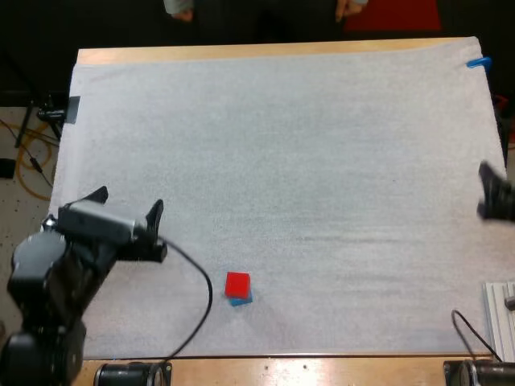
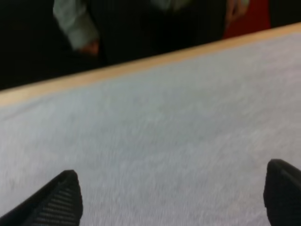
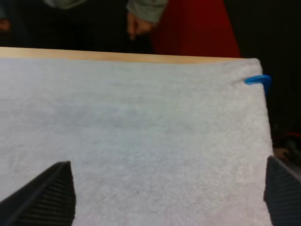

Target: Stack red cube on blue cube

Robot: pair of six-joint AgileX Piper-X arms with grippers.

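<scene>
We read this as the end of the job. The red cube (image 1: 237, 283) sits on top of the blue cube (image 1: 241, 299), near the front edge of the white mat (image 1: 322, 161), a little left of its middle. Just a sliver of blue shows under the red cube's near side, so the 2 look slightly offset, though the red one seems to rest flat.

Our left claw (image 1: 129, 201) hangs over the mat well to the left of the stack, its 2 fingers spread wide with bare mat between them. Our right claw (image 1: 492, 199) is at the mat's far right edge, well apart from the cubes, fingers likewise spread and holding nothing.

A person's hand (image 1: 179, 10) shows beyond the far side of the table (image 1: 265, 51).

With stacking apparently done, the next move calls only for keeping both arms clear of the cubes. A sweep of the left arm near them could topple the red one.
</scene>
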